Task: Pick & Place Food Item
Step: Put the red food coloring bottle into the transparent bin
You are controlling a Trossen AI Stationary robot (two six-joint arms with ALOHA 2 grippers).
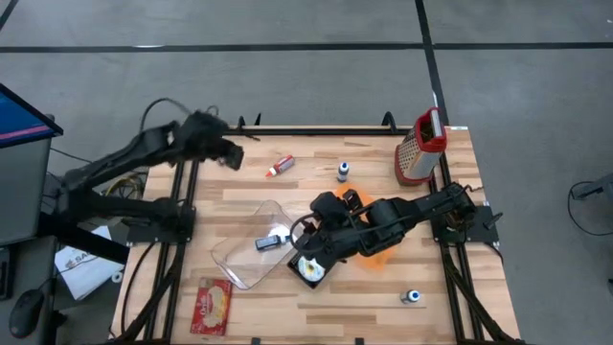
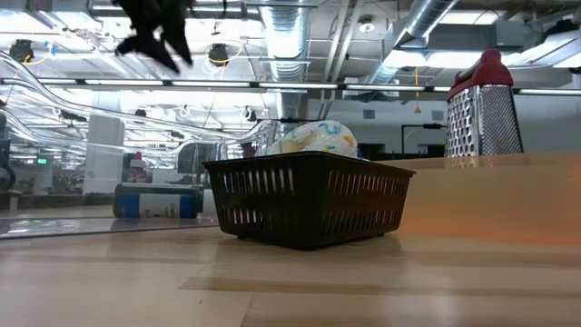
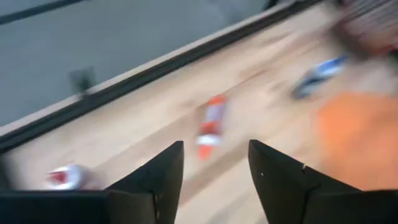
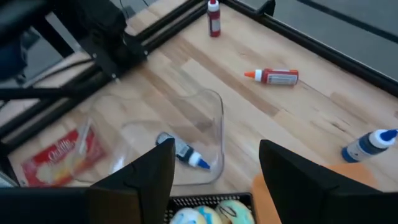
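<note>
Nearest the low camera stands the black slatted basket [image 2: 309, 204], mid-table, with a pale decorated food item [image 2: 313, 140], seemingly an iced pastry, heaped above its rim. From above, the right gripper [image 1: 321, 247] hangs directly over that basket, jaws parted and grasping nothing; its wrist view looks down on the pastry just beyond the fingertips. So the task's thing lies straight below and slightly ahead of this pincer, and the right arm is by far the nearer. My judgement: whether the pastry has just been set down or is about to be lifted cannot be told.

Just beside the basket, toward the left edge, lies a clear plastic tray [image 1: 251, 244] with a small blue-tipped tube [image 4: 183, 151] inside. At the near left corner sits a red packet [image 1: 213, 309]; its white script is too blurred to read. An orange cloth [image 1: 378, 257] shows under the right arm.

Farther back, a red-and-white tube [image 1: 279, 167] lies angled near the far edge, a small blue-capped bottle [image 1: 343, 172] beside it. A red-handled box grater [image 1: 418, 149] stands at the far right corner.

The left gripper [image 1: 230, 153] is raised above the far left corner, fingers apart and empty.
</note>
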